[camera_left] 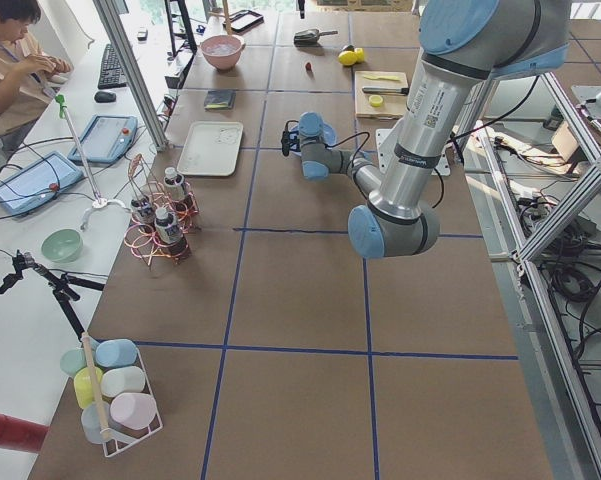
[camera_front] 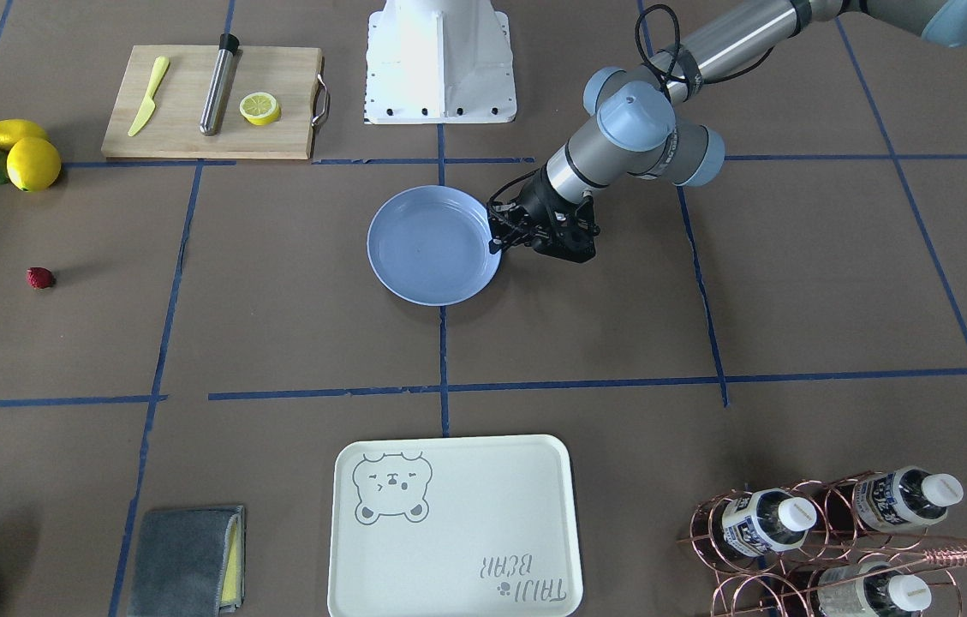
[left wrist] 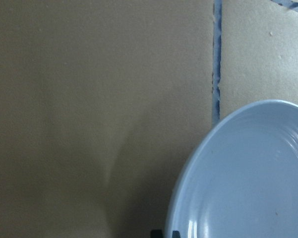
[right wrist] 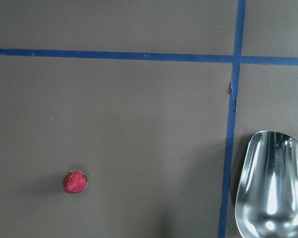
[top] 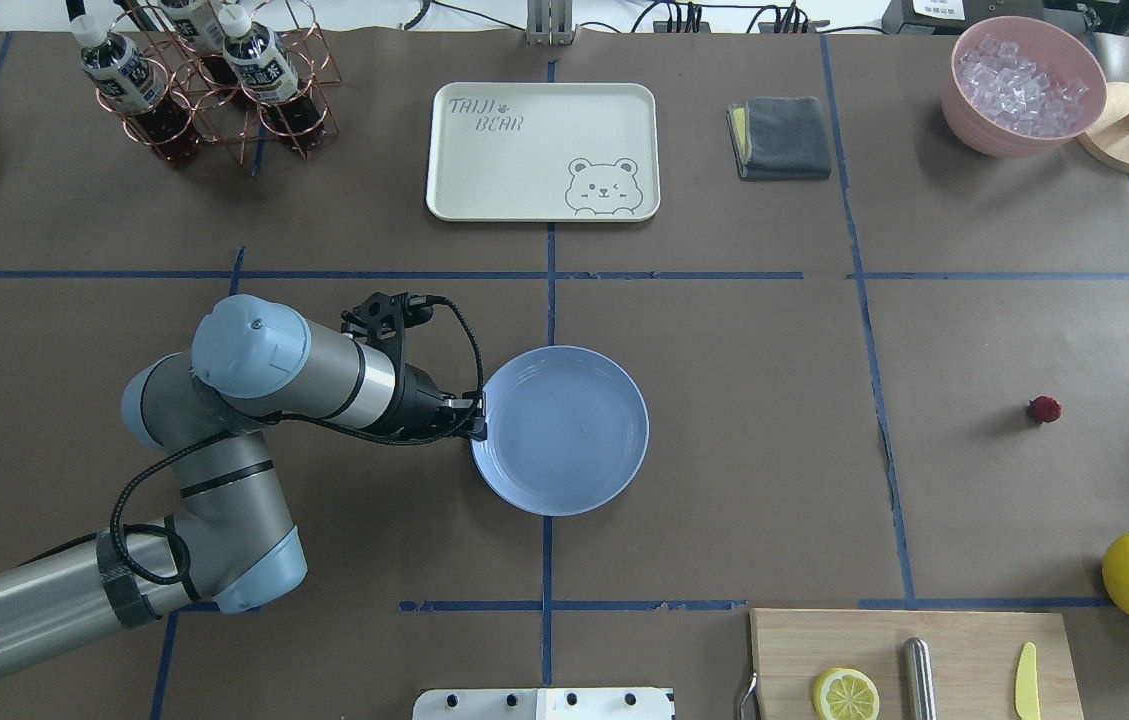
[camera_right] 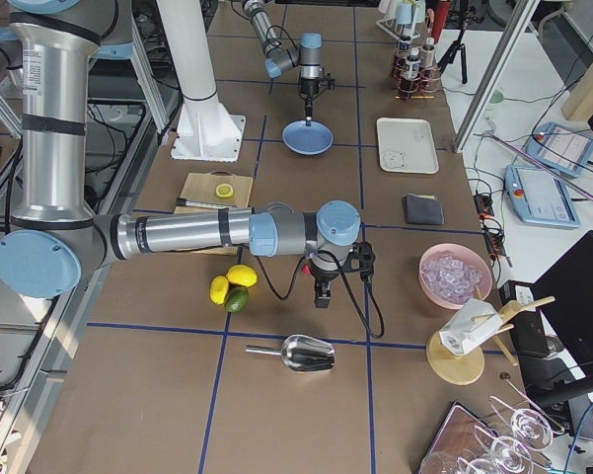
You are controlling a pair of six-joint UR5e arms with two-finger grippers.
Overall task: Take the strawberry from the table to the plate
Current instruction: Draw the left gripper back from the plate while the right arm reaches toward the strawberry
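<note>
The strawberry [camera_front: 40, 278] [top: 1044, 408] lies alone on the brown table [camera_front: 295, 300], far from the light-blue plate [camera_front: 432, 248] [top: 564, 430] at the table's middle. My left gripper [camera_front: 496, 244] [top: 477, 420] is shut on the plate's rim; the left wrist view shows the plate [left wrist: 248, 178] right at its fingertips. My right gripper [camera_right: 319, 296] shows in the exterior right view and at the top edge of the left view, low over the table beside the lemons, and I cannot tell if it is open. Its wrist view has the strawberry [right wrist: 76, 182] at lower left, with no fingers in sight.
A metal scoop [camera_right: 296, 353] [right wrist: 270, 188] lies near the right gripper. Two lemons and an avocado [camera_front: 12, 154] sit beside the cutting board [camera_front: 286, 77], which carries a lemon half, knife and steel rod. The bear tray [camera_front: 466, 506], grey cloth [camera_front: 188, 557] and bottle rack [camera_front: 817, 531] line the far side.
</note>
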